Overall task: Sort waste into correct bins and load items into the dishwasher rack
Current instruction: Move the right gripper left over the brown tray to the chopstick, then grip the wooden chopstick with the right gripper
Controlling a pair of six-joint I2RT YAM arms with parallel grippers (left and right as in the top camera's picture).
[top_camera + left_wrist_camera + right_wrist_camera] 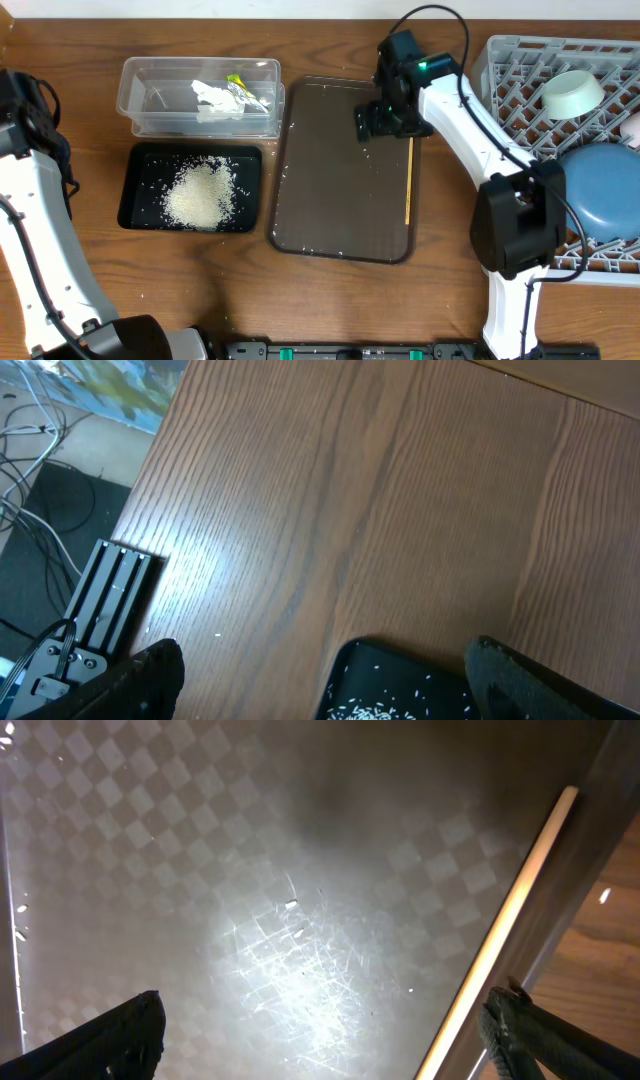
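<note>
Wooden chopstick (409, 180) lies along the rack-side edge of the brown serving tray (330, 200), long axis parallel to that edge. Right gripper (385, 122) hovers over the tray's far corner, jaws spread wide and empty. The chopstick's far end is just beside it, and the rest runs back toward the robot. Left gripper (325, 675) is also spread and empty, well apart at the black tray (400, 660). Right arm is nearer and probably needs a small sideways shift.
</note>
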